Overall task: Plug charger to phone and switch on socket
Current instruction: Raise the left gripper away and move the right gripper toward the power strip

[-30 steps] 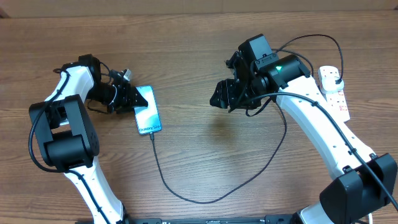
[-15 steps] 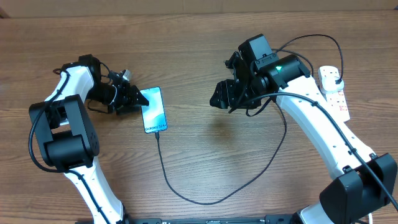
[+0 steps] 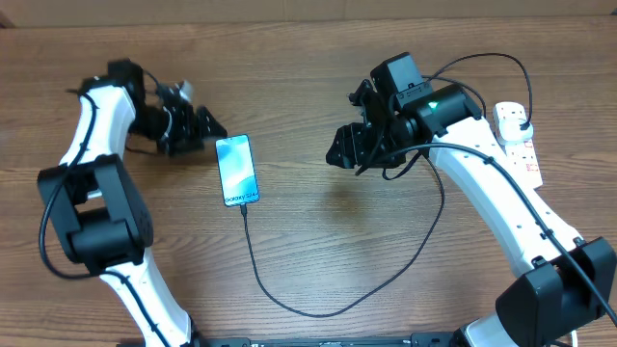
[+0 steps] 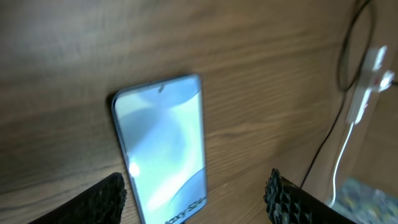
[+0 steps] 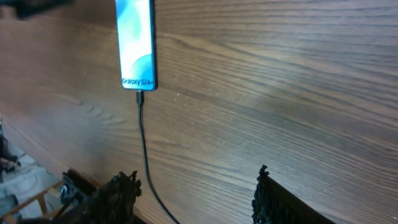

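Nearest, the left gripper's (image 4: 196, 194) fingers (image 4: 106, 199) stood wide and empty, the phone (image 4: 165, 149) lying flat just beyond, between them. Likewise the right gripper (image 5: 196, 193) gaped, empty; the charger cable (image 5: 142, 130) ran past one finger to the phone far ahead.

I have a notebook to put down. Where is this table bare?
Bare wood lies inside the loop of the thin black cable, between the lit blue-screened phone and the right arm, and along the wooden table at its far edge. It is crowded by the white power strip.
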Available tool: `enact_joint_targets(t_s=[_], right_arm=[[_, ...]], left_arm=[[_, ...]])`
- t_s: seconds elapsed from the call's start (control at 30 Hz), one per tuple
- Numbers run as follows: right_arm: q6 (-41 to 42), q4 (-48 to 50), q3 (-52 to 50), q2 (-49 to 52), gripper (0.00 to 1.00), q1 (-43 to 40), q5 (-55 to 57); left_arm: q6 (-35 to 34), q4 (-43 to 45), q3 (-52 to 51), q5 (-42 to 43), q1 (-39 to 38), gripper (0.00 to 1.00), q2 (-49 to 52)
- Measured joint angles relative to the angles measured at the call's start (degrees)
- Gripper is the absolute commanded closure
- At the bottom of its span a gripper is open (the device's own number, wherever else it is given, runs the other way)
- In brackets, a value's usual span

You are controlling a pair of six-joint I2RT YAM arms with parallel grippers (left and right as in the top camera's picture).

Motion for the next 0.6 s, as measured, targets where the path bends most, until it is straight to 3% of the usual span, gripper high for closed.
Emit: enact_joint_targets(t_s=[0.03, 0.07, 0.33, 0.6], right_arm=[[0.0, 0.0, 0.0, 0.0, 0.38, -0.5, 0.02], [0.0, -0.02, 0.0, 0.0, 0.38, -1.2, 0.0], [-1.2, -4.63, 0.0, -2.78, 0.34, -12.39, -0.04], [-4.85, -13.18, 0.0, -10.14, 0.33, -24.92, 0.04]], left_arm=[[-0.39, 0.0, 1.18, 0.0, 0.0, 0.21, -1.27], [-0.76, 0.02, 2.32, 0.0, 0.0, 0.0, -2.73], [-4.15, 1.77, 6.14, 0.31, 0.0, 0.0, -14.8], [-5.22, 1.77, 6.16, -1.95, 0.0, 0.0, -15.63]])
